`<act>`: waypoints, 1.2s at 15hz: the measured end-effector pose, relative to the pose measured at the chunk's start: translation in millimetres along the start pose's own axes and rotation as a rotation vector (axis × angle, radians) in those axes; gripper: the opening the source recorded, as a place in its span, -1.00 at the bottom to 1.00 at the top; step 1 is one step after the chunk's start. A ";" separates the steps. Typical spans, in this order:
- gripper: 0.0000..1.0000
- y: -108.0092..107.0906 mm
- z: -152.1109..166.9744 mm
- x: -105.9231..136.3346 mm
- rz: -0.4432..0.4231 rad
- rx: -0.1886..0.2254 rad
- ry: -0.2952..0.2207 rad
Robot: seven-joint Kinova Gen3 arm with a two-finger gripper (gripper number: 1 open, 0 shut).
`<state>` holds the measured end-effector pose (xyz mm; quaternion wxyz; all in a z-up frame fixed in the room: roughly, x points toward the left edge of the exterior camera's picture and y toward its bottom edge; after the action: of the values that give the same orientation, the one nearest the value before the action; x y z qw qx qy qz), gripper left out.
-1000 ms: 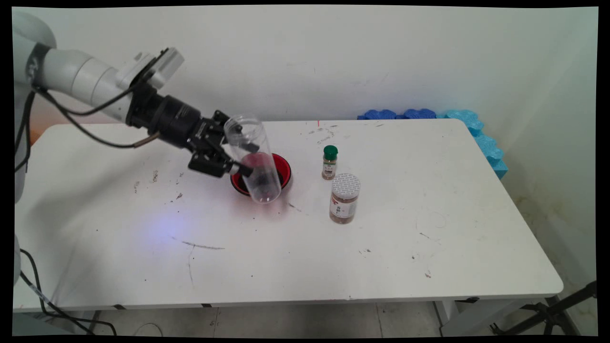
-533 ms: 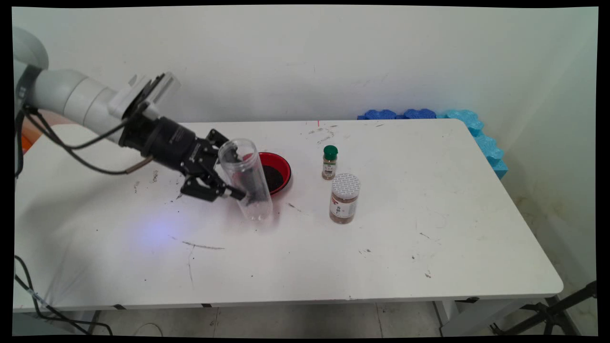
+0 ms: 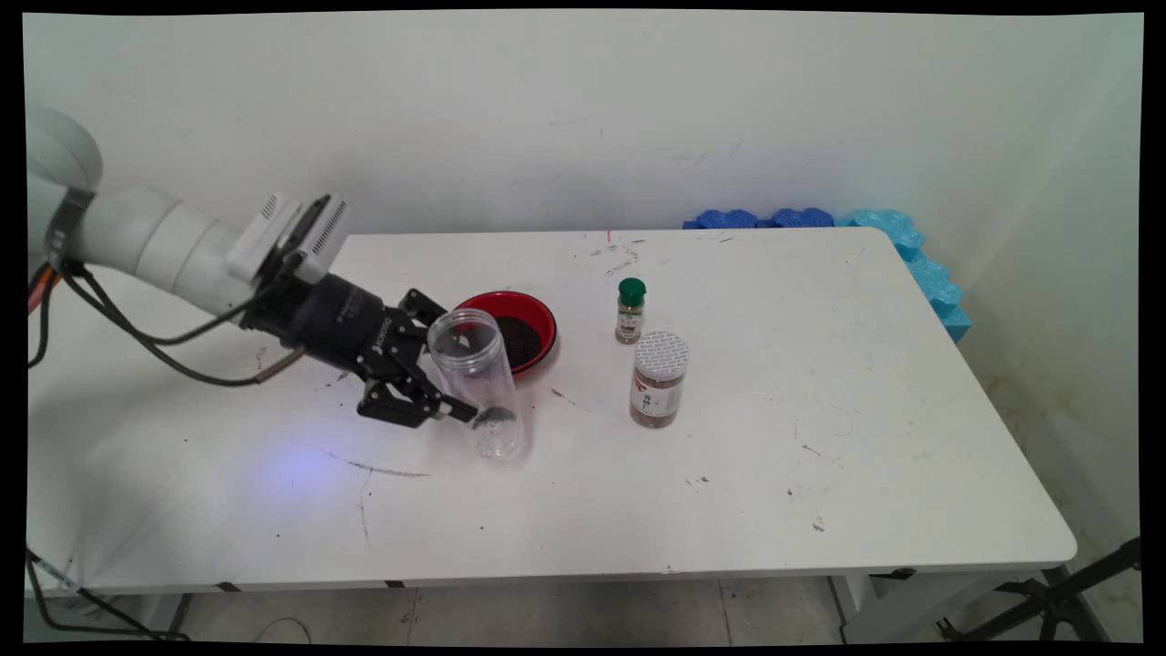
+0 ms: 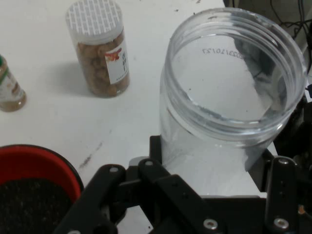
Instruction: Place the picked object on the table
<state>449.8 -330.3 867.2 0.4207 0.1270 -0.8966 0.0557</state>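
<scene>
Right now my black two-finger claw reaches in low from the left and is clamped on a clear, empty, open-topped plastic jar, one finger on each side of its wall about halfway up. The jar leans a little, mouth tipped back toward me and base down at the white table; I cannot tell whether the base touches the surface or hangs just above it. Just beyond the jar, to its right and farther back, sits a red round bowl with dark granules in it, close to the jar but apart from it. Further right stands a small spice bottle with a green cap, and just beside it, nearer the camera, a stout clear jar with a white perforated lid and brown contents. Blue foam pieces line the table's far right corner
</scene>
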 end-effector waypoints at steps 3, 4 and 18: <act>-1.00 6.4 9.9 -6.1 -0.029 0.012 -0.006; -1.00 7.9 12.6 -7.6 -0.035 0.015 -0.007; -1.00 21.9 44.0 -29.0 -0.119 0.056 -0.012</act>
<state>429.0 -313.1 816.9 0.4140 0.1920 -0.8881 0.0547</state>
